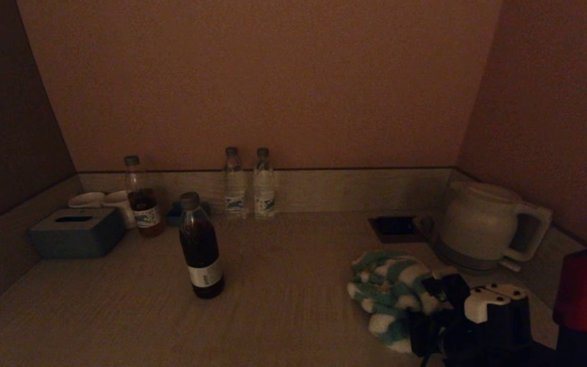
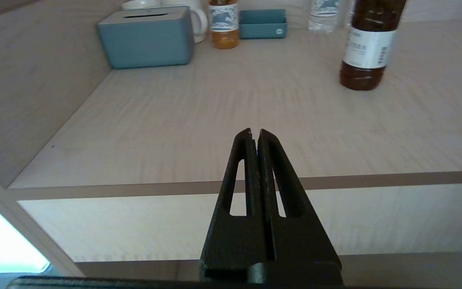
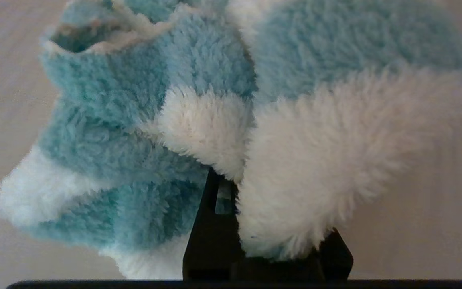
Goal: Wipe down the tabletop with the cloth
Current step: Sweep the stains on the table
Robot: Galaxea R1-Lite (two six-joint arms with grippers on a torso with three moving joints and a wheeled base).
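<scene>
A: Right gripper (image 3: 231,200) is clamped on the cloth (image 1: 390,290), near the tabletop's (image 1: 283,306) front right; left gripper (image 2: 254,134), closed, idles off the front edge.

B: Grasp done; wiping looks well under way; dark bottle (image 1: 201,245) stands beyond.

Nothing readable here tbh. The dark bottle (image 2: 369,42) has a white label with tiny print, maybe Chinese, and the amber bottle (image 2: 223,22) label shows just a blue picture.
</scene>
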